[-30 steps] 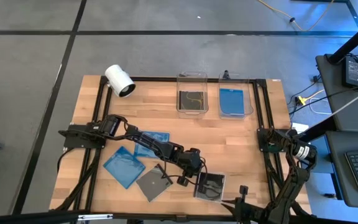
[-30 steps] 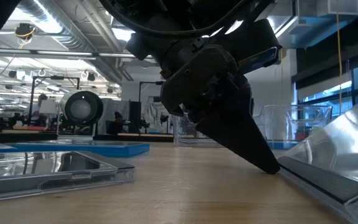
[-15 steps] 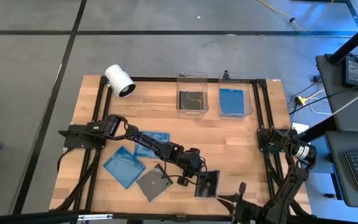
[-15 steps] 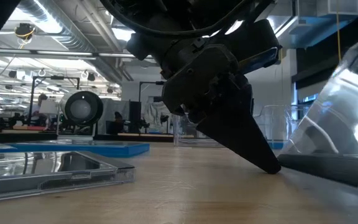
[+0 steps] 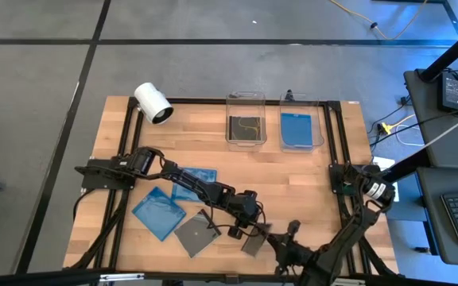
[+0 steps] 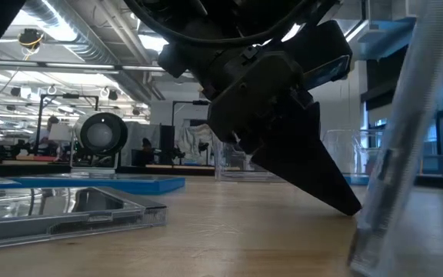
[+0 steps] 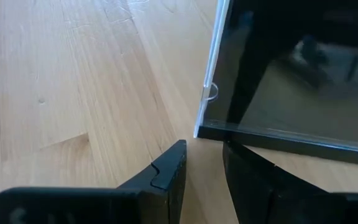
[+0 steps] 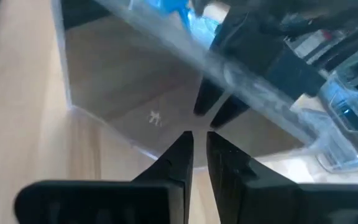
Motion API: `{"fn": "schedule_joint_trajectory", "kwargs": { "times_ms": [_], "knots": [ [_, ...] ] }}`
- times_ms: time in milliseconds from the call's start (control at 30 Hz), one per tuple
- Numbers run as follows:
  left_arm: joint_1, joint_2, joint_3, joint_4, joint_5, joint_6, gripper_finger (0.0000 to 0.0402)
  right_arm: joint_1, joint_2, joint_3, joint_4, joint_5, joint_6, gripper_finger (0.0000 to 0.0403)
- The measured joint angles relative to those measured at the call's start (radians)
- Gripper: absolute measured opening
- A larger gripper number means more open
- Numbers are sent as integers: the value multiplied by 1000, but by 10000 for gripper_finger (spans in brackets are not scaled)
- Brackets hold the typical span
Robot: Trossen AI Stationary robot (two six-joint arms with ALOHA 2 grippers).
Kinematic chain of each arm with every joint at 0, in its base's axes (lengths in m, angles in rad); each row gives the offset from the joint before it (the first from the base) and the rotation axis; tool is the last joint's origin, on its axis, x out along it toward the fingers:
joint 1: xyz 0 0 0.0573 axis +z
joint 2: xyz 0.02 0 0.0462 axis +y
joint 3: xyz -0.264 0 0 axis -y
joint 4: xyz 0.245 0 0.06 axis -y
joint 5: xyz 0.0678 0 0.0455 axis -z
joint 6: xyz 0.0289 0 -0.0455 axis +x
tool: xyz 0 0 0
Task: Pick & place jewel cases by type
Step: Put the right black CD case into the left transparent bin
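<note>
A dark jewel case (image 5: 254, 241) stands tipped up almost on edge near the table's near edge. In the low view the case (image 6: 394, 138) rises steeply with only its lower edge (image 6: 360, 248) on the wood. My left gripper (image 5: 249, 226), shut, points down at that lower edge from the left. My right gripper (image 5: 277, 241), shut, is against the case from the right. Another dark case (image 5: 197, 235) and two blue cases (image 5: 159, 212) (image 5: 201, 173) lie flat to the left. My left gripper (image 7: 204, 155) slants down from the table's left. Its shut tips rest on the wood right at the case's lower edge (image 7: 272, 140), which butts against one finger (image 7: 241, 162). My right gripper (image 8: 199, 137) comes low from the table's right. Its shut fingertips push against the case's broad face (image 8: 135, 93), and the case leans up over them.
At the far edge stand two clear bins: the left one (image 5: 246, 99) holds a dark case, the right one (image 5: 300, 97) a blue one. A white cylindrical camera (image 5: 153, 102) lies at the far left corner. Black frame rails run along both sides of the table.
My right gripper has swept along the near edge toward the table's left. The dark case has gone from partly tilted to nearly upright: its right side has risen while its left edge has stayed at my left gripper's tips.
</note>
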State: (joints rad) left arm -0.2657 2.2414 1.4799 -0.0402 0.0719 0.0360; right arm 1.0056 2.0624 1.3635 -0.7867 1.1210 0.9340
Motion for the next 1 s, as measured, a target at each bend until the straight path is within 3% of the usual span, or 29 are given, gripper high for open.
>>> {"fn": "schedule_joint_trajectory", "kwargs": {
  "times_ms": [267,733,1000],
  "knots": [
    [0,0,0,0,-1,3,103,-30,0,1,88,-19,-108,51],
    [1,-2,0,12,-2,29,104,-100,-2,2,82,-19,-182,51],
    [1,-4,0,15,-3,30,106,-115,-3,4,82,-119,-192,51]
  ]
}}
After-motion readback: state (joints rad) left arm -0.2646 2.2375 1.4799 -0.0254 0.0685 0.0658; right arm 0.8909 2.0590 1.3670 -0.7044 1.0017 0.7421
